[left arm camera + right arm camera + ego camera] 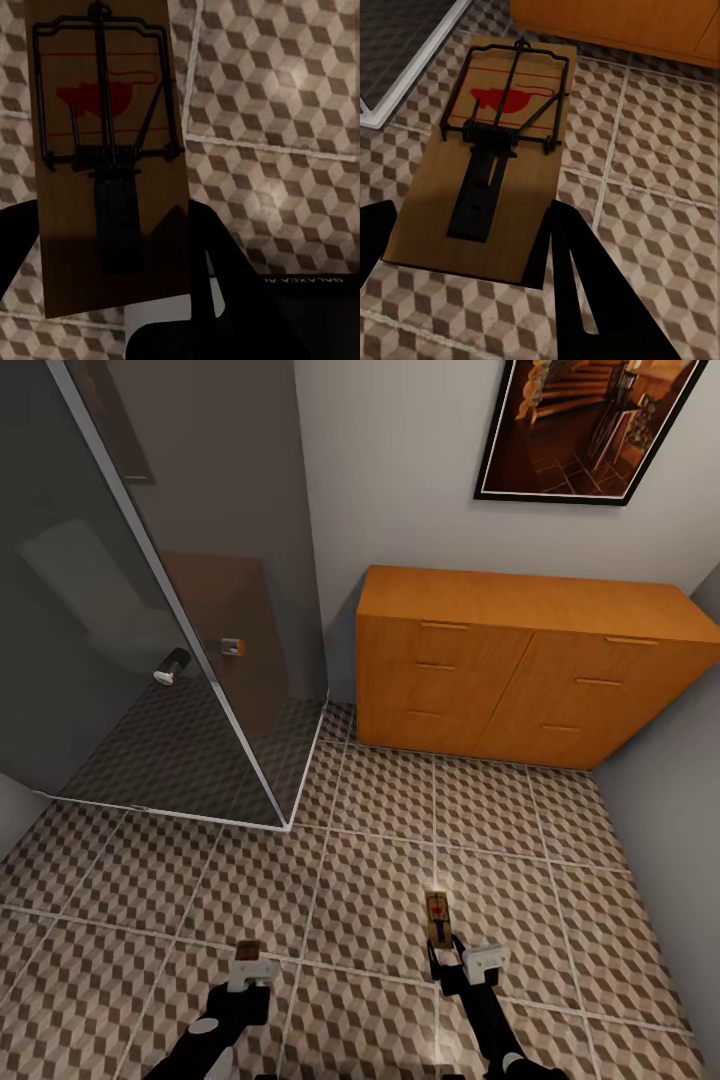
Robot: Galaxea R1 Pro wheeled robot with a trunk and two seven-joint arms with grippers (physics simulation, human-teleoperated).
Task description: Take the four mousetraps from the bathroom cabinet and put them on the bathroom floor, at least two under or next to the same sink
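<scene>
Mousetraps: left gripper [253, 958] clamps one mousetrap [105, 157]; right gripper [462, 952] clamps another [499, 157]; wrist views reveal springs.

Dim wrist views, bright head view, wide-angle distortion

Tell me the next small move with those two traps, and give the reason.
Probably turn the base away from the cabinet to look for the sink. The left gripper is shut on one mousetrap and the right gripper on another mousetrap, both held above the tiled bathroom floor. Ahead stand the closed cabinet and a glass shower enclosure, so dropping them here may leave them away from the sink.
</scene>
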